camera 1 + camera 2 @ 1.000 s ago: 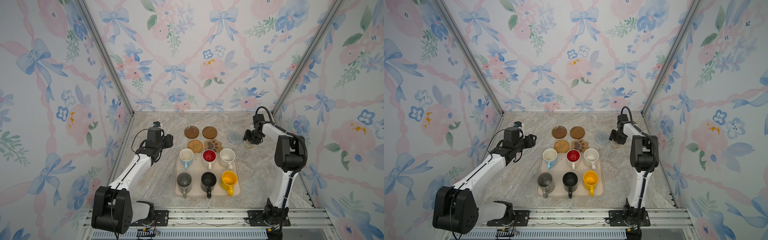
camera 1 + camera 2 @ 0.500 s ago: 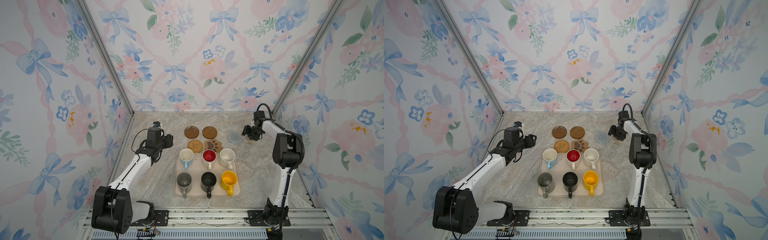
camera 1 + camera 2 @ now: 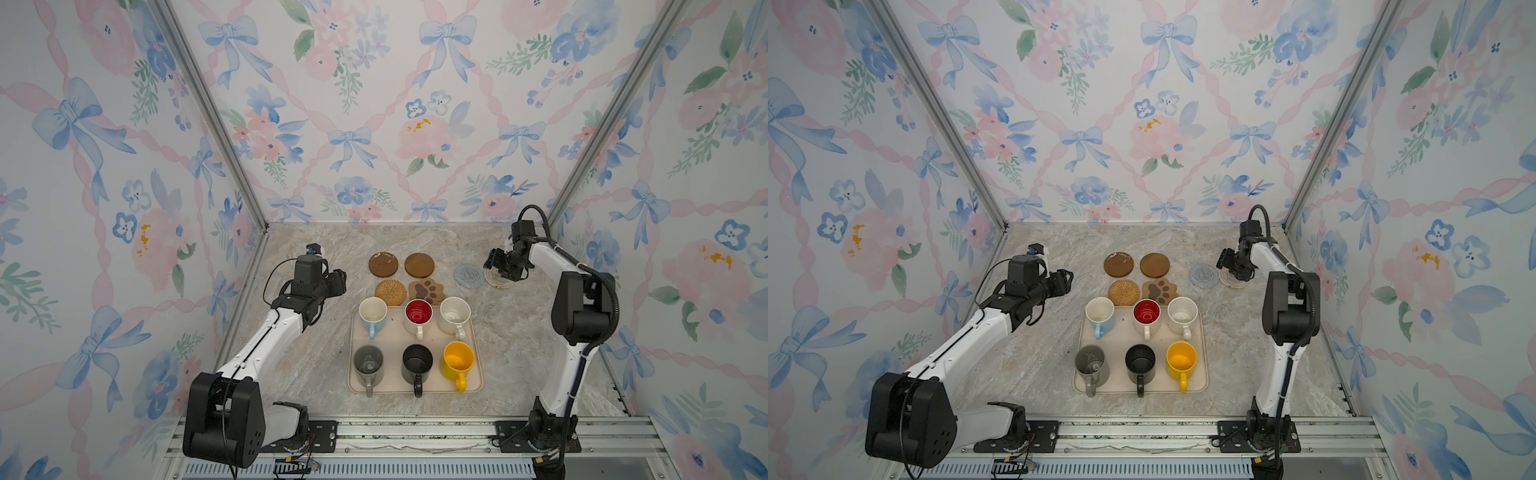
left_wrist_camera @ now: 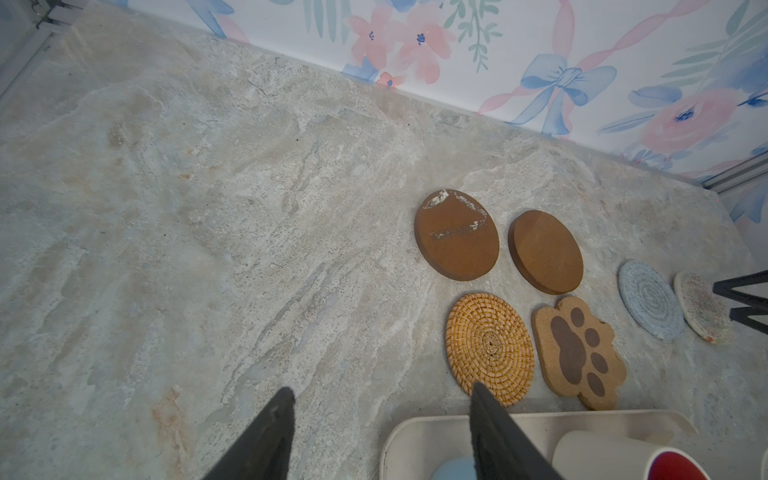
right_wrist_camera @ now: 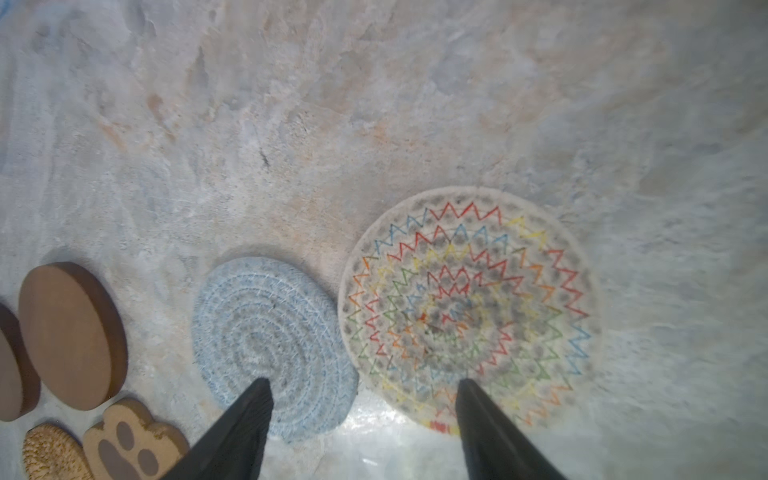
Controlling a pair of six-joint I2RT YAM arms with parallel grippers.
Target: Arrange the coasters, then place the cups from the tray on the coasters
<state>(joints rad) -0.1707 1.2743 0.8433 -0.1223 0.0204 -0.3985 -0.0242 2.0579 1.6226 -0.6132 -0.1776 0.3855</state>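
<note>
We find the right gripper (image 5: 363,380) spread wide, holding nothing, over the blue-grey coaster (image 5: 274,353) and cream coaster (image 5: 469,311), side by side toward the desk's far right corner. The left gripper (image 4: 382,388) is likewise parted and empty. Six cups (image 3: 417,313) stand on the tray (image 3: 394,338) toward the front edge.

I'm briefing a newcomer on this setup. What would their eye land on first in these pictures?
First the beige tray at the front middle of the table, with six mugs in two rows, the yellow mug and red-lined mug brightest. Just behind it lie six coasters, one a paw coaster. At their right end the right gripper hovers open by a cream coaster stitched with rainbow zigzags.
</note>
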